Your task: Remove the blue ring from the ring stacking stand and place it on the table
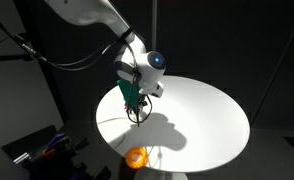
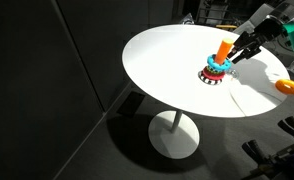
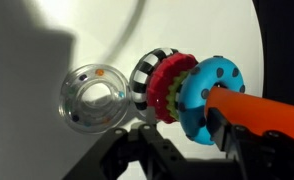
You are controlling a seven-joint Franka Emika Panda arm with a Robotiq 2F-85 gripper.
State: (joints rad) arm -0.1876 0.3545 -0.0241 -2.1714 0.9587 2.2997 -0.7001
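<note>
The ring stacking stand (image 3: 149, 80) has a black-and-white striped base and stands on the white round table (image 3: 97, 35). It carries a red ring (image 3: 170, 78), a green ring, and on top the blue dotted ring (image 3: 209, 88) around an orange post (image 3: 272, 112). The stand also shows in both exterior views (image 2: 215, 70) (image 1: 128, 95). My gripper (image 3: 185, 128) is open. One finger is beside the red ring and the other is by the blue ring and the post. Whether the fingers touch the rings cannot be told. The gripper also shows in both exterior views (image 2: 239, 52) (image 1: 139, 98).
A clear ring with coloured beads (image 3: 95, 97) lies on the table right next to the stand's base. An orange ring (image 2: 287, 86) lies apart near the table's edge, also seen in an exterior view (image 1: 136, 156). The surroundings are dark.
</note>
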